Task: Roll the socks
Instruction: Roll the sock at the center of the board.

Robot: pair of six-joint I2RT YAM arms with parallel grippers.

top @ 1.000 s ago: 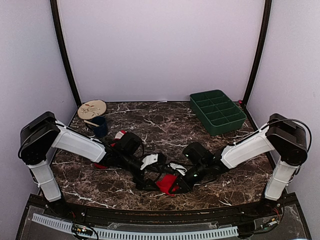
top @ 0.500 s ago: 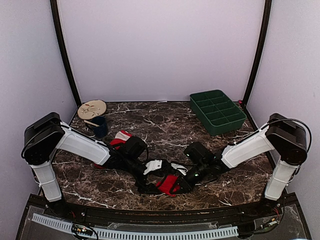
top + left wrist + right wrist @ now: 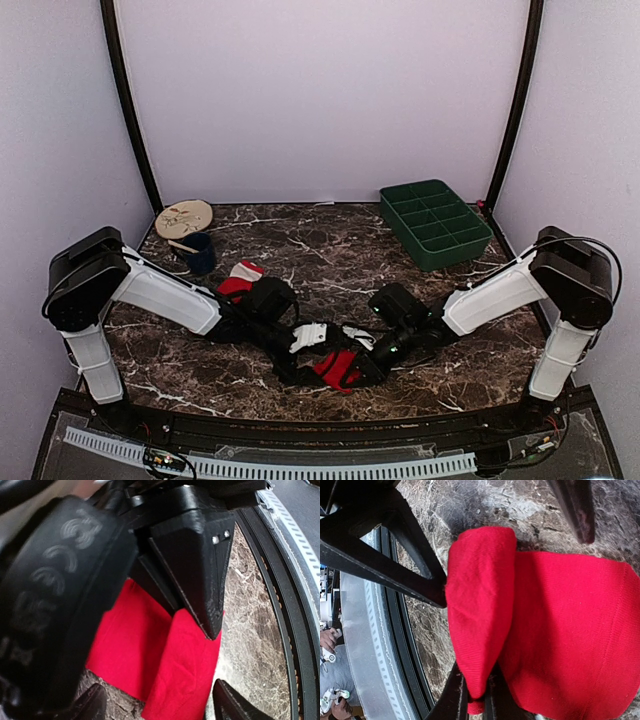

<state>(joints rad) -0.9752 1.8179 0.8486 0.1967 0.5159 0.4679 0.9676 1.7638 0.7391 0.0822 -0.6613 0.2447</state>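
Observation:
A plain red sock (image 3: 335,368) lies near the table's front edge, between both grippers. In the right wrist view it (image 3: 560,630) is flat with one edge folded over. My right gripper (image 3: 476,695) is shut on that folded edge, and it sits at the sock's right side in the top view (image 3: 357,372). My left gripper (image 3: 162,702) is open, with its fingertips (image 3: 230,702) on either side of the sock (image 3: 180,665); in the top view the gripper (image 3: 300,365) is at the sock's left. The second sock (image 3: 240,278), red with a white cuff, lies behind the left arm.
A green divided tray (image 3: 435,222) stands at the back right. A dark blue cup (image 3: 198,252) and a round wooden disc (image 3: 184,217) are at the back left. The table's black front rail (image 3: 280,630) runs close beside the sock.
My left arm has moved slightly toward the sock, uncovering more of the cuffed sock behind it. The right gripper has stayed at the red sock, shifting only slightly.

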